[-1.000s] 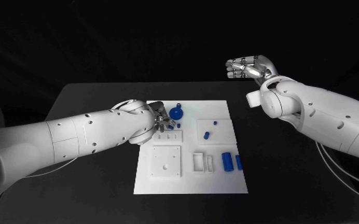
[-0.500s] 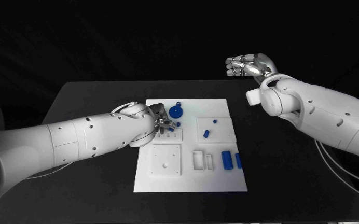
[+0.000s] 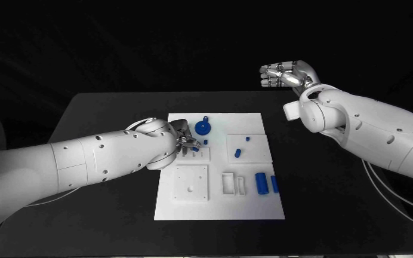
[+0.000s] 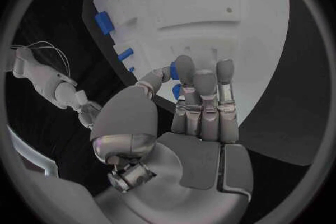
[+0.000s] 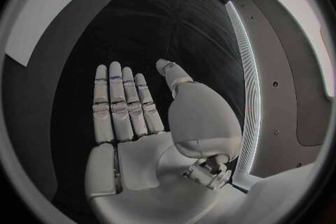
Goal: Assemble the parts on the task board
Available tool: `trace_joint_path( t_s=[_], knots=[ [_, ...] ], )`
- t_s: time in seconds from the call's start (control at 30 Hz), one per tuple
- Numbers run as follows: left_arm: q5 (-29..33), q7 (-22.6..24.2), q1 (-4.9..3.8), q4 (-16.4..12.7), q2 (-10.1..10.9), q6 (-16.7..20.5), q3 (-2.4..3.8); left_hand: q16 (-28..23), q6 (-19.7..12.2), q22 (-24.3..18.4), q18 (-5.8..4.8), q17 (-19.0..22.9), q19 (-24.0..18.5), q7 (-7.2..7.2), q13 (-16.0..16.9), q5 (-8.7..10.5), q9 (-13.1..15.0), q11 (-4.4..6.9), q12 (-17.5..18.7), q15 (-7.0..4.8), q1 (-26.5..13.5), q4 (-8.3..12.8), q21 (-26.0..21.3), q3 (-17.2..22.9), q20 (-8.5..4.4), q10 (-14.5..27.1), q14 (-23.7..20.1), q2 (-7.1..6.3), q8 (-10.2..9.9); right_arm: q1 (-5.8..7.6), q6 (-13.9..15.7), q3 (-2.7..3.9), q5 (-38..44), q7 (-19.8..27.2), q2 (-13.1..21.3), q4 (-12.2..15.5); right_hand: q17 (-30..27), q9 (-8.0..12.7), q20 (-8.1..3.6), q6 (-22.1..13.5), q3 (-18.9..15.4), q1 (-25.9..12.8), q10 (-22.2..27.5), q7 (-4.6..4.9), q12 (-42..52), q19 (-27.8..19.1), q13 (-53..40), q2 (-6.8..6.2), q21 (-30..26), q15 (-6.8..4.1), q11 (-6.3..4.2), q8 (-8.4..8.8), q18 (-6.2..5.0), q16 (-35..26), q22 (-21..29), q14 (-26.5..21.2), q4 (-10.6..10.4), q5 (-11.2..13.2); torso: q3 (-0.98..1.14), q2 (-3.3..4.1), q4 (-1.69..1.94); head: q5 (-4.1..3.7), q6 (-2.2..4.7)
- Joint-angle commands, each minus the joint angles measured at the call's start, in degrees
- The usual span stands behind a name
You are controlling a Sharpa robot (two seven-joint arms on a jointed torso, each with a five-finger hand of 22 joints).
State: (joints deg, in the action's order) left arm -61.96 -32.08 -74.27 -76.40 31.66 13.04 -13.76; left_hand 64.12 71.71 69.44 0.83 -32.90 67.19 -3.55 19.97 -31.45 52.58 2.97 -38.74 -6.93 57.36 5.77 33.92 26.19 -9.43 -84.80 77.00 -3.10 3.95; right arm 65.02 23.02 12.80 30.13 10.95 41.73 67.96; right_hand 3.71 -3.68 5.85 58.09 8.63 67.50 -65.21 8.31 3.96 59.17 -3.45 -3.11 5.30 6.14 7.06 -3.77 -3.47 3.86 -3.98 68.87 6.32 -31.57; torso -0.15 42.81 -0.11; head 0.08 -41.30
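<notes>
The left hand (image 3: 185,143) is low over the far-left part of the white rectangular task board (image 3: 258,204), its silver fingers (image 4: 204,95) held straight and close together above the board. In the left wrist view a small blue part (image 4: 175,91) sits between the thumb and the fingertips, and the thumb tip is beside it; whether the hand actually pinches it cannot be told from the pictures.

Just beyond the left hand, toward the board's far edge, lies a round blue disc with a short stem (image 3: 202,128). To its right a small white block (image 3: 239,149) carries a short blue peg (image 3: 236,153) and a smaller blue piece (image 3: 247,140). Nearer the robot, a square white plate with holes (image 3: 191,184) lies on the board, a narrow white frame (image 3: 229,184) beside it, then two blue cylinders (image 3: 261,184) lying side by side.

The right hand (image 3: 286,76) is raised a little above the black tabletop (image 3: 103,120), to the right of the board. Its palm is flat, its fingers (image 5: 119,101) straight and side by side, the thumb apart, holding nothing.
</notes>
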Motion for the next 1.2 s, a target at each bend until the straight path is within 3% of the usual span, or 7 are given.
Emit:
trace_joint_path(
  t_s=[0.03, 0.27, 0.3, 1.2],
  knots=[
    [-0.4, -0.3, 0.06, -0.2, 0.1, -0.2, 0.02, 0.4, 7.4, 0.9, -0.35, -0.1, 0.8, 6.37, 0.1, -0.21, -1.5, 3.3, -0.3, -1.69, 0.5, 6.4, -0.9, 6.1, -0.13, -2.0, 0.7, 0.03, 0.4, 0.05, -1.1, 0.03, -0.1, 0.7, -0.1, 0.0, -0.1, 0.0, 0.17, 0.0, -0.4, -0.3, 0.4, 0.42, -0.2, -0.1, 0.1, 0.37, 0.3, 0.11, 0.08, 0.21, -0.61, -0.3, 0.1, -0.3, -0.1, -0.4, -0.04, -0.02, -0.01, 0.08, -0.1],
    [-0.4, -0.3, 0.18, -0.2, 0.2, -0.4, 0.02, 0.3, 7.4, 2.2, -0.45, -0.1, 1.4, 6.39, 0.0, -0.18, -2.1, 3.32, -0.2, -1.73, 0.5, 6.3, -2.2, 6.0, -0.11, -1.9, 0.6, 0.01, 0.8, 0.05, -1.3, 0.03, -0.1, 0.6, -0.1, -0.1, -0.1, 0.0, 0.18, 0.0, -0.4, -0.3, 0.4, 0.41, -0.2, -0.1, 0.1, 0.4, 0.3, 0.11, 0.08, 0.2, -0.61, -0.3, 0.1, -0.3, -0.1, -0.6, 0.01, -0.02, -0.06, 0.1, -0.07],
    [-0.4, -0.3, 0.19, -0.2, 0.2, -0.5, 0.02, 0.4, 7.2, 6.5, -0.64, -0.1, 3.1, 6.35, 0.1, -0.19, -2.5, 3.3, -0.4, -1.7, 0.6, 6.4, -6.6, 6.0, -0.17, -2.0, 0.6, -0.02, 1.0, 0.05, -1.3, 0.03, -0.1, 0.6, -0.2, -0.1, -0.1, 0.0, 0.19, -0.1, -0.5, -0.3, 0.4, 0.43, -0.2, -0.2, 0.1, 0.35, 0.3, 0.12, 0.1, 0.21, -0.61, -0.3, 0.1, -0.3, -0.2, -0.7, 0.0, -0.02, -0.07, 0.13, -0.08],
    [-0.4, -1.0, 0.84, 0.1, 0.4, -2.4, 0.02, 0.4, 7.4, 6.6, -0.65, -0.1, 3.1, 6.26, 0.1, 0.01, -3.1, 3.08, -0.3, -1.58, 0.7, 6.5, -7.1, 5.9, -0.06, -2.0, 0.4, 0.04, 0.8, 0.04, -1.6, 0.03, 0.0, 0.4, -0.2, -0.3, -0.1, 0.0, 0.24, 0.0, -0.6, -0.4, 0.5, 0.41, -0.2, -0.3, 0.1, 0.41, 0.3, 0.14, 0.1, 0.19, -0.64, -0.3, 0.1, -0.4, -0.3, -1.0, 0.06, 0.02, -0.04, 0.09, -0.29]
  ],
)
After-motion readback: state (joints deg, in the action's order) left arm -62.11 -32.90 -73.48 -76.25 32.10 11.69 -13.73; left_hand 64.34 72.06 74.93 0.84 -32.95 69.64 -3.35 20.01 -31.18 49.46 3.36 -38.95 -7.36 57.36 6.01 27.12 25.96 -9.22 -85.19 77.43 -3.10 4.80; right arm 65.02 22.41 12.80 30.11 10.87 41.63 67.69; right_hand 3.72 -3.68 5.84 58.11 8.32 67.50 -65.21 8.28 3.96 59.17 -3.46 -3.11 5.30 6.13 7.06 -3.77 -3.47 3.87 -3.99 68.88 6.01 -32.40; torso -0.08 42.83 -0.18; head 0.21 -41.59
